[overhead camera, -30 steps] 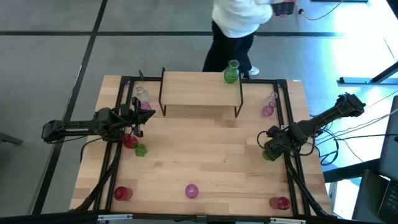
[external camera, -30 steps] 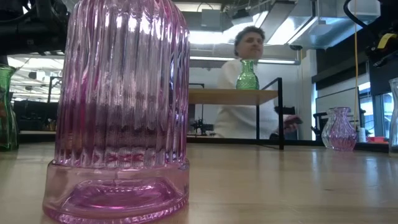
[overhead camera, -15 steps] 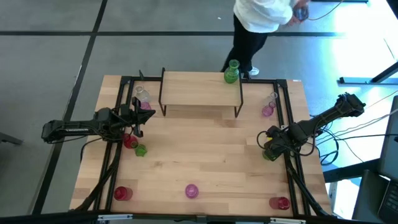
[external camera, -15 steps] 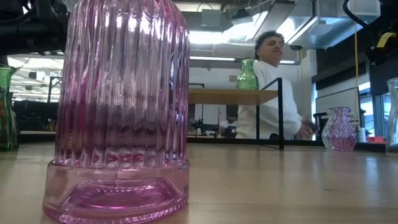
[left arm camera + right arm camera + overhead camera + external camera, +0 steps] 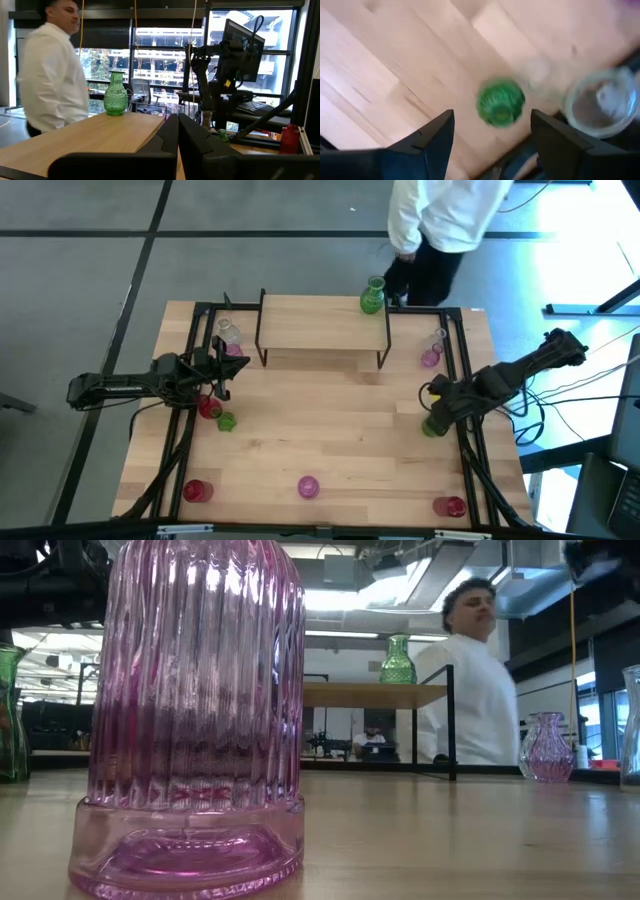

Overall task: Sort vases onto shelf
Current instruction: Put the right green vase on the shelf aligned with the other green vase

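Note:
The shelf (image 5: 322, 328) stands at the table's far middle, and one green vase (image 5: 372, 297) stands upright on its right end, also seen in the left wrist view (image 5: 115, 95). My right gripper (image 5: 437, 408) hangs open, pointing down, above a second green vase (image 5: 500, 103) that stands on the table by the right rail; the fingers are clear of it. My left gripper (image 5: 222, 370) is shut and empty at the table's left, near a pink vase (image 5: 236, 350) and a red vase (image 5: 208, 407).
More vases stand on the table: clear (image 5: 228, 332), green (image 5: 226, 421), red (image 5: 195, 491), pink (image 5: 307, 486), pink (image 5: 430, 358), red (image 5: 450, 506). A clear vase (image 5: 600, 102) stands beside the right gripper's green one. A person (image 5: 445, 220) stands beyond the far edge.
My right gripper has risen above the green vase and rolled a little, its fingers staying open; the vase stays on the table. The person behind the table has walked toward the right.

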